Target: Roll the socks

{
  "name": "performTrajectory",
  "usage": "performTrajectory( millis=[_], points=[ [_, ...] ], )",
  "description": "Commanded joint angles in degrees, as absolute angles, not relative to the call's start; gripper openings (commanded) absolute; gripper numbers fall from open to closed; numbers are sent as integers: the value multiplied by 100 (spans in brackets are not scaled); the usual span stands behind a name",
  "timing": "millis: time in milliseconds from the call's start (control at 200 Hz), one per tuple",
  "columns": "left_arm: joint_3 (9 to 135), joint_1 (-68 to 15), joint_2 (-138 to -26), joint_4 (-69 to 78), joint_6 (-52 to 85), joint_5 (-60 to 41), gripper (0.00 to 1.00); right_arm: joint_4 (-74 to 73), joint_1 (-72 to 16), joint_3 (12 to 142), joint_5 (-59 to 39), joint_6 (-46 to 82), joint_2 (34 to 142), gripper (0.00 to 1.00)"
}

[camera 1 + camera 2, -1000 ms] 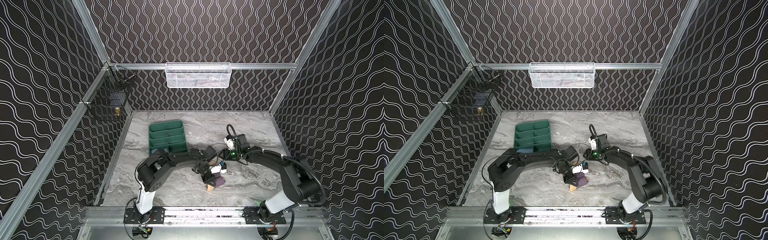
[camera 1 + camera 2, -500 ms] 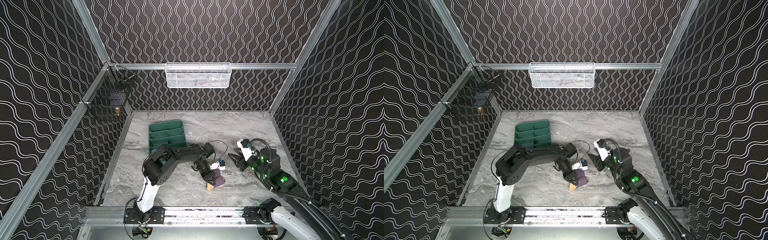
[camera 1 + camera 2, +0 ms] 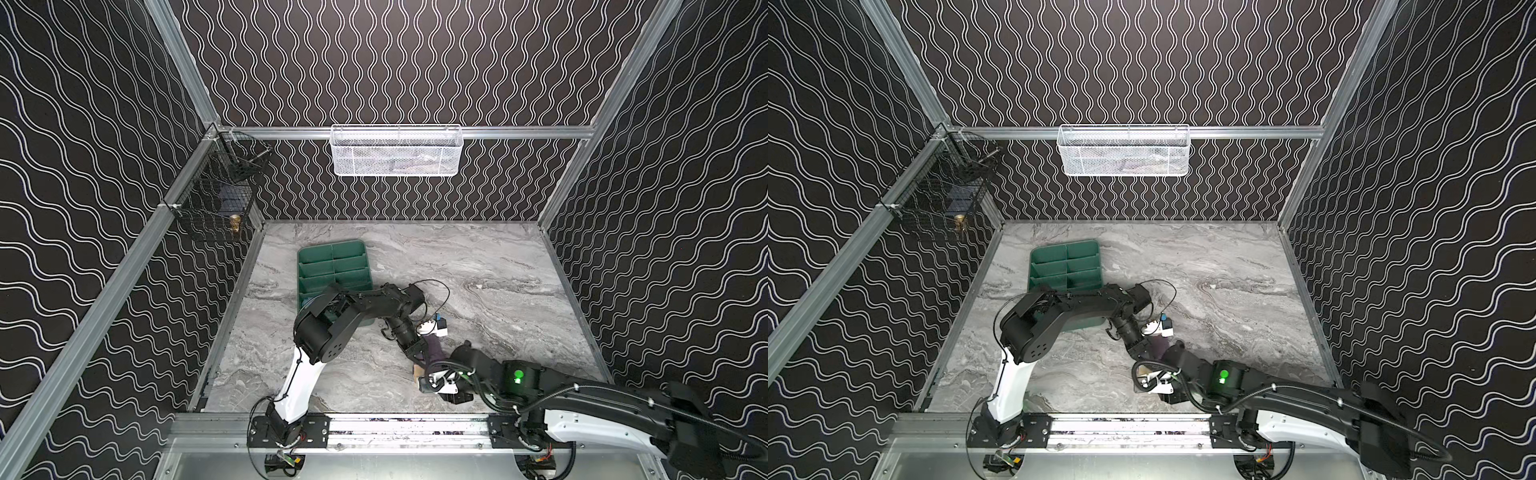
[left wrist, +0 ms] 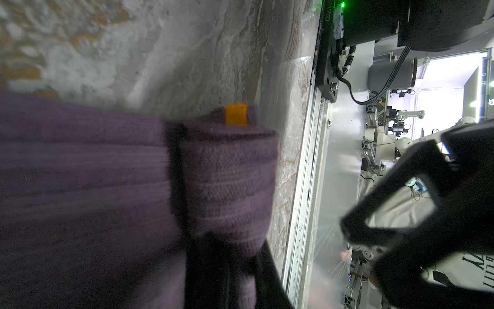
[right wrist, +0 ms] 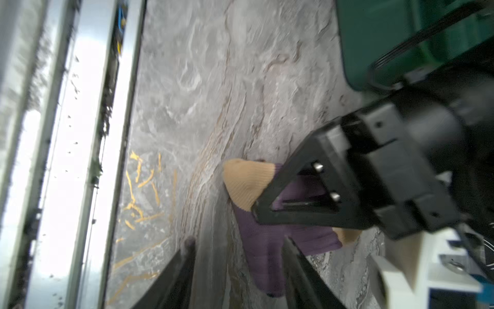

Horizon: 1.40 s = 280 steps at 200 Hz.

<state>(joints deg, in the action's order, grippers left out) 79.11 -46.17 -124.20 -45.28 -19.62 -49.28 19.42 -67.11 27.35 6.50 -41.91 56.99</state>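
One purple sock (image 3: 434, 349) (image 3: 1158, 347) with a tan toe (image 5: 248, 184) lies near the table's front middle. In the left wrist view it is folded over on itself (image 4: 227, 182) and shows a small orange tab (image 4: 236, 117). My left gripper (image 3: 417, 353) (image 4: 238, 262) is shut on the purple cloth. In the right wrist view its black fingers (image 5: 307, 198) press just behind the toe. My right gripper (image 3: 428, 376) (image 5: 238, 248) hovers open at the sock's near end. One of its fingertips is over the purple fold. It holds nothing.
A green divided tray (image 3: 332, 266) sits behind the left arm. A white mesh basket (image 3: 395, 151) hangs on the back wall and a black wire basket (image 3: 216, 199) on the left wall. The metal front rail (image 3: 395, 428) runs close to my right gripper.
My right arm has swung from the far right of the sock round to its near side by the front rail, jaws wider. My left gripper has kept its hold.
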Motion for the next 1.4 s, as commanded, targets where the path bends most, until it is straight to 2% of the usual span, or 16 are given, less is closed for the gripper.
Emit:
performTrajectory(
  millis=[0,295,796,951,1121,1296,1361,1396],
  points=[
    [7804,-4608,-12676,-4764,-2100,-2202,0,1282,-6734,2701,1234,-4581,6122,56],
    [7852,-4605,-12694,-4802,-2151,-2241,0,281,-6722,2593,2076,-4884,7435,56],
    [7778,-4589,-12718,-4763,-2202,-2268,0,292,-6706,2252,2572,-4950,7102,56],
    [7822,-4576,-12735,-4771,-2206,-2259,0,248,-6718,2330,2296,-4956,7236,56],
    [7835,-4557,-12702,-4738,-2171,-2226,0,421,-6836,2494,1802,-4819,7482,42],
    [7810,-4548,-12483,-4599,-2031,-2072,0,1012,-6894,2615,1446,-4650,7577,6],
    [7771,-4548,-12319,-4472,-1942,-1994,0,1272,-6891,2678,1276,-4557,7563,0],
    [7761,-4536,-12222,-4408,-1894,-1942,6,1389,-6891,2710,1195,-4513,7568,0]
  ],
)
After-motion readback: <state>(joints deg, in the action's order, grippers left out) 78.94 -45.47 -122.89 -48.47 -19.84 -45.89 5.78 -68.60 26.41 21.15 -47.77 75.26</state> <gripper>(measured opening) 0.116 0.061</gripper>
